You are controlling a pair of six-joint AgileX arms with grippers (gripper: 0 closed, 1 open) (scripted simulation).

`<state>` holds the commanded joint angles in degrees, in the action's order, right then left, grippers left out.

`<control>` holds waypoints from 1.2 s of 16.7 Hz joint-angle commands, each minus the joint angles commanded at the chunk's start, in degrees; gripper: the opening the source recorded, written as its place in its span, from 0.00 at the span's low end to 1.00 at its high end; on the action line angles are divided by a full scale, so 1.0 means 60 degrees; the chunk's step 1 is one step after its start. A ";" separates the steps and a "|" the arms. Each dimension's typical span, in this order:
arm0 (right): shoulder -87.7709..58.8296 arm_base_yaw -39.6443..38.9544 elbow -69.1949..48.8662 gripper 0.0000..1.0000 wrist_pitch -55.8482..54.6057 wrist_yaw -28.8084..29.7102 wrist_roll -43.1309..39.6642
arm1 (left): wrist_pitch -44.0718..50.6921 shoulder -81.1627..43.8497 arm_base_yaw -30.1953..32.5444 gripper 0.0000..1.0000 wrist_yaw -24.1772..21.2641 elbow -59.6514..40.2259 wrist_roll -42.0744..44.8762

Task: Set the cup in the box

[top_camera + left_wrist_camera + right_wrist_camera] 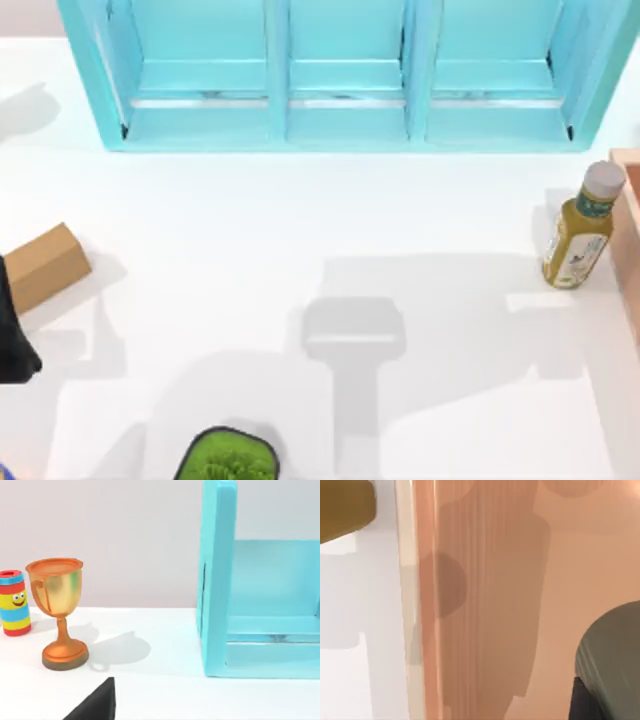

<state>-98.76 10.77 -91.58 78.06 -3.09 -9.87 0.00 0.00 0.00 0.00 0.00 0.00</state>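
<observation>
Olive-grey, the small round matte cup appears in the right wrist view over the pale wooden floor of the box, whose edge lies at the right side of the white worktop, just beside the yellow bottle with a grey cap. Whether either gripper is apart or together cannot be told. In the left wrist view a golden trophy cup stands near the turquoise shelf unit.
</observation>
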 joint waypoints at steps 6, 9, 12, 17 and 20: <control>0.0047 0.0425 0.0432 0.00 0.0093 0.0108 -0.0428 | 0.0000 0.0000 0.0000 1.00 0.0000 0.0000 0.0000; -0.0002 0.0407 0.0571 0.00 -0.0094 0.0113 -0.0430 | 0.0000 0.0000 0.0000 1.00 0.0000 0.0000 0.0000; -0.0046 0.0499 0.1377 0.00 -0.0989 0.0083 -0.0468 | 0.0000 0.0000 0.0000 1.00 0.0000 0.0000 0.0000; -0.0186 0.0599 0.2598 0.00 -0.2300 0.0102 -0.0598 | 0.0000 0.0000 0.0000 1.00 0.0000 0.0000 0.0000; -0.0187 0.0599 0.2604 0.00 -0.2306 0.0103 -0.0599 | 0.0000 0.0000 0.0000 1.00 0.0000 0.0000 0.0000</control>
<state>-99.88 14.36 -75.96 64.23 -2.47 -13.47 0.00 0.00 0.00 0.00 0.00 0.00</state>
